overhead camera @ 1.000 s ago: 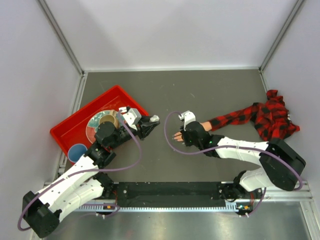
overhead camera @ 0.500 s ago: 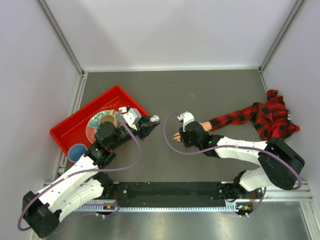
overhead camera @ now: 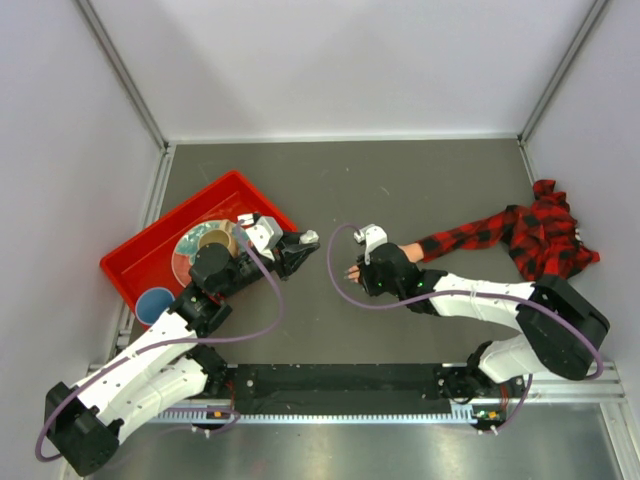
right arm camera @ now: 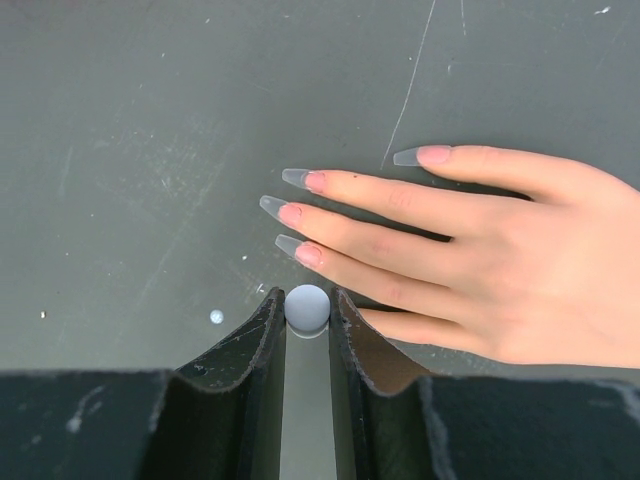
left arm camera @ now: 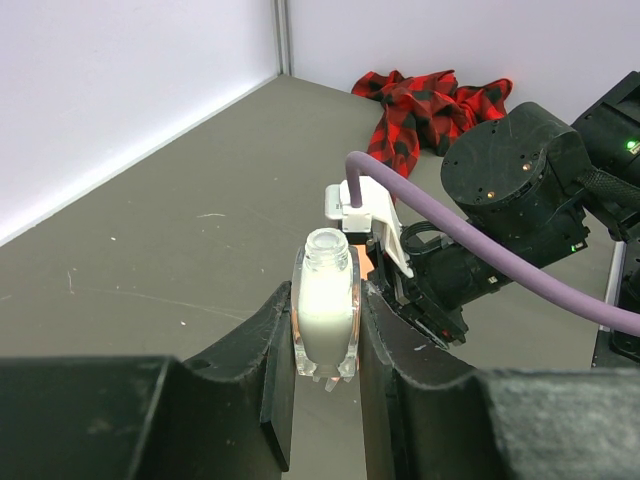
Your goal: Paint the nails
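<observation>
The peach fake hand lies flat on the table, and its long nails point left. Its red-and-black plaid sleeve runs off to the right. My right gripper is shut on a small round grey-white cap. It holds the cap over the lowest finger, just below the nails. In the top view the right gripper covers most of the hand. My left gripper is shut on an open clear bottle of white polish. It holds the bottle upright above the table, left of the hand.
A red tray at the left holds a plate with a bowl and a blue cup. The sleeve ends in a plaid heap by the right wall. A purple cable loops off the right wrist.
My right gripper has shifted slightly left over the hand's fingers. The left arm and the bottle have not moved.
</observation>
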### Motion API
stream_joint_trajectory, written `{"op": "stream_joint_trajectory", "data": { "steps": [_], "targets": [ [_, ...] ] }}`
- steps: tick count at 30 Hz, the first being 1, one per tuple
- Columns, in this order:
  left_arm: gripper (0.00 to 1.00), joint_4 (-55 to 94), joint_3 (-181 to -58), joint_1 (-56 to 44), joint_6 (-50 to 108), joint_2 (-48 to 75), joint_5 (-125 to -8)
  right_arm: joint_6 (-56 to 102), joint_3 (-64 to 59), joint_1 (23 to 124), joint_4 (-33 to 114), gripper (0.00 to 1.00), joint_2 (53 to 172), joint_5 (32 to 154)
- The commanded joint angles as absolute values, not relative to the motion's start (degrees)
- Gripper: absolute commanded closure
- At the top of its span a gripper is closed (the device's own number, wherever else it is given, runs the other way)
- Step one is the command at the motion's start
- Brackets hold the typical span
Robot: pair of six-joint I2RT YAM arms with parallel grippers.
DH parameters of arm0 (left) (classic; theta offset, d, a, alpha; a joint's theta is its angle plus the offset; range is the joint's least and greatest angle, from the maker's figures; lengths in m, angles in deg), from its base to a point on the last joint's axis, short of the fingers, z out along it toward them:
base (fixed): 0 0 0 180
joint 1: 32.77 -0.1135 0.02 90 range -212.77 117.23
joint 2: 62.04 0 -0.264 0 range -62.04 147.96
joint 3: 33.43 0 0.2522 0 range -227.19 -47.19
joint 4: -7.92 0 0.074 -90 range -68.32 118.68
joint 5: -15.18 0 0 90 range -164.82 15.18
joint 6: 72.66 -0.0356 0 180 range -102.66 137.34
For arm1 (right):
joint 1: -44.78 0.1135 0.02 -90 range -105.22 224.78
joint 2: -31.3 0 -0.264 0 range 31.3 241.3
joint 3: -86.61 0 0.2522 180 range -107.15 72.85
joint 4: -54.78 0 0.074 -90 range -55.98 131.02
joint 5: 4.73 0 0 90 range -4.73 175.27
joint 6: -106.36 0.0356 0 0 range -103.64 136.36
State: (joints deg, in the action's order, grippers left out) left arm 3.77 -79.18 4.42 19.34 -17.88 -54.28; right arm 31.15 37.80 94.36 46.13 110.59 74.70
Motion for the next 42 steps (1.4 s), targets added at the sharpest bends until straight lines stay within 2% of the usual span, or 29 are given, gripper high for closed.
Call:
{"op": "stream_joint_trajectory", "data": {
  "steps": [1,7,15,18,22,26,34,42],
  "targets": [
    [1.00,1.29,-79.54,4.58,19.71,-17.74,-53.55,32.18,34.88,93.82,48.85,1.00,110.32,76.30],
    [1.00,4.28,-81.38,4.49,20.50,-19.06,-54.69,32.80,29.96,93.82,41.21,1.00,102.42,72.63],
    [1.00,12.19,-86.22,4.49,21.20,-21.34,-53.29,30.51,19.16,91.37,22.85,1.00,92.31,70.23],
    [1.00,14.21,-87.53,4.49,20.15,-21.35,-47.16,28.05,10.64,90.04,17.14,1.00,90.63,75.40],
    [1.00,13.08,-89.99,4.49,20.23,-17.58,-26.90,26.55,-3.66,89.87,12.81,1.00,92.56,84.99],
    [1.00,12.46,-94.20,4.41,20.86,-11.60,-18.32,27.17,-11.95,89.95,10.36,1.00,95.80,96.58],
    [1.00,17.90,-97.03,4.49,15.67,-8.43,-18.30,28.40,-15.04,90.04,6.93,1.00,97.39,110.48],
    [1.00,16.67,-95.62,4.41,16.46,-8.07,-21.46,27.79,-13.90,94.08,7.36,1.00,98.10,109.53]
  ]
}}
